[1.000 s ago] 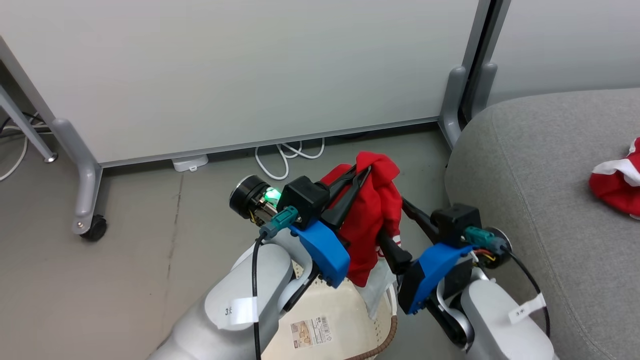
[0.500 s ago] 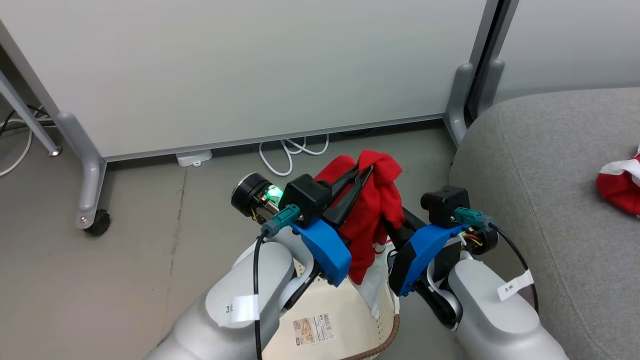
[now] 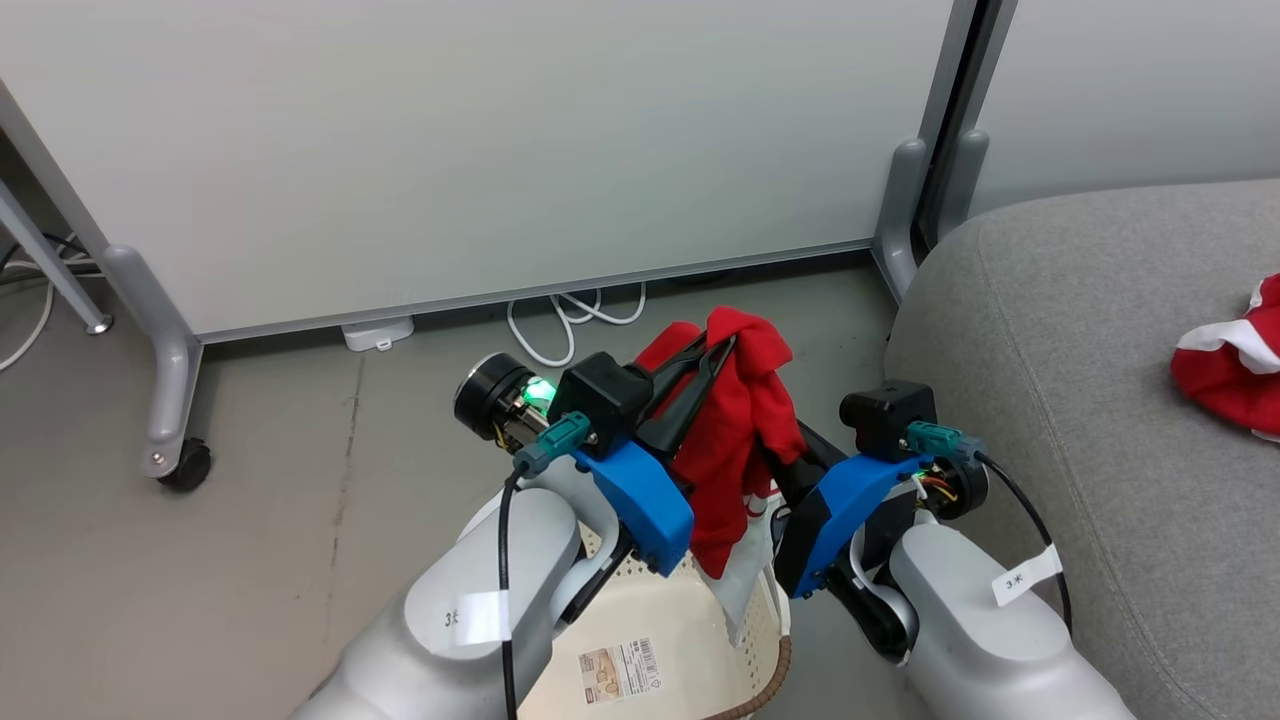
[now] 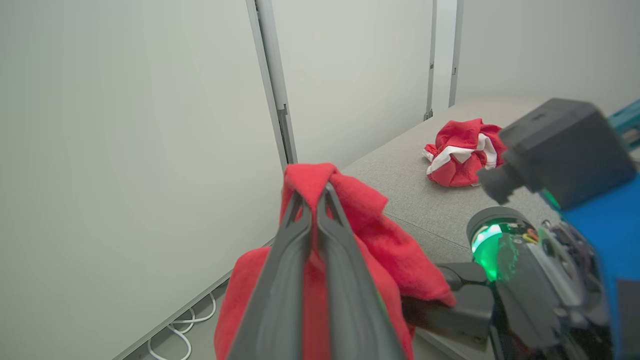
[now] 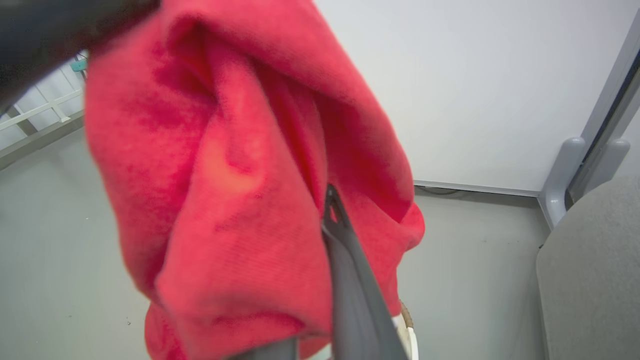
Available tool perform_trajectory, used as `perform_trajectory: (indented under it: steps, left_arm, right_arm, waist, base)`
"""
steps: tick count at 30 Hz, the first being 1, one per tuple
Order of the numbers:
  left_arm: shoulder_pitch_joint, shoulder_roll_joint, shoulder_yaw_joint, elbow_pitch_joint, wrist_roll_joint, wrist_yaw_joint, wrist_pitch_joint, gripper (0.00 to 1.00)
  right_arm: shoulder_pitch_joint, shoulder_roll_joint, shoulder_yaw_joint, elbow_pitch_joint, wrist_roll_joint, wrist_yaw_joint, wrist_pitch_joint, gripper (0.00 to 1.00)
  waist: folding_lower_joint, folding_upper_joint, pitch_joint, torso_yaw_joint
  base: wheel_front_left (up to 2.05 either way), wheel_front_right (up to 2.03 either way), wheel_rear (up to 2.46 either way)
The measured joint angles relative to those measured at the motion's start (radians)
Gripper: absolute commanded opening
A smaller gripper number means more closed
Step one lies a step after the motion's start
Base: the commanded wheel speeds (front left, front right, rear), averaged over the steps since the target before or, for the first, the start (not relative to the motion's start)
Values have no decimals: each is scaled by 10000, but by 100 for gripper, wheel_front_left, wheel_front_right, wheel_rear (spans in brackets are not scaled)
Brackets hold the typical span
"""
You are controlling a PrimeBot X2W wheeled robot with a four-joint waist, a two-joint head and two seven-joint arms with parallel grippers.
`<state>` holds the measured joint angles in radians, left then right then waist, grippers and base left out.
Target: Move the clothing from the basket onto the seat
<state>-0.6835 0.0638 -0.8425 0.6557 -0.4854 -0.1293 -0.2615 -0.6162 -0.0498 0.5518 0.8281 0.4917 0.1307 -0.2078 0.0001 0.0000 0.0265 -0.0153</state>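
A red piece of clothing (image 3: 735, 440) hangs above the cream basket (image 3: 640, 612), held up by both grippers. My left gripper (image 3: 722, 346) is shut on the garment's top fold, and its fingers (image 4: 310, 235) are pressed together in the left wrist view. My right gripper (image 3: 790, 455) is shut on the garment's right side. One finger (image 5: 350, 285) pokes into the red fabric (image 5: 240, 180), which covers the other. A second red and white garment (image 3: 1228, 372) lies crumpled on the grey seat (image 3: 1080, 330) at the right.
A pale partition panel (image 3: 480, 150) stands behind the basket, on grey legs with a caster (image 3: 186, 464). White cables (image 3: 560, 320) lie on the floor under it. Another grey leg (image 3: 900, 215) stands close to the seat's corner.
My right gripper has moved left into the hanging garment and gone from open to shut on it. The left gripper still holds the garment's top. The camera has shifted a little.
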Motion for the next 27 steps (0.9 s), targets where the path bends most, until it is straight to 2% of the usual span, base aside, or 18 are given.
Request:
perform_trajectory:
  steps: [1, 2, 3, 4, 9, 18, 27]
  left_arm:
    - [5, 2, 25, 8, -4, 0, 0, 16]
    - [18, 2, 36, 8, -36, 0, 0, 47]
    - [45, 0, 42, -4, -61, 0, 0, 83]
    - [84, 0, 65, -33, -61, 0, 0, 100]
    - [760, 184, 608, -464, -71, 0, -4, 100]
    - [3567, 857, 2708, -2364, 479, 67, -13, 100]
    - [5576, 917, 4711, -3352, 1411, 54, -15, 100]
  right_arm:
    - [-18, 0, 27, 40, 42, 0, -19, 0]
    - [-35, 0, 59, 81, 58, 0, -56, 0]
    - [-58, 0, 96, 119, 109, 0, -65, 0]
    - [-74, 0, 134, 144, 165, 0, -92, 0]
    - [-93, 0, 339, 201, 370, 0, -148, 0]
    - [-176, -2, 267, 255, 458, 0, -334, 0]
    - [-182, -2, 174, 291, 456, 0, -418, 0]
  waist:
    - [0, 0, -9, -1]
    - [0, 0, -20, -1]
    - [0, 0, -34, -2]
    - [0, 0, -49, -3]
    - [0, 0, -99, -54]
    - [0, 0, -6, -65]
    - [-1, 0, -5, 42]
  base:
    - [0, 0, 0]
    - [0, 0, 0]
    - [0, 0, 0]
    - [0, 0, 0]
    - [0, 0, 0]
    - [0, 0, 0]
    - [0, 0, 0]
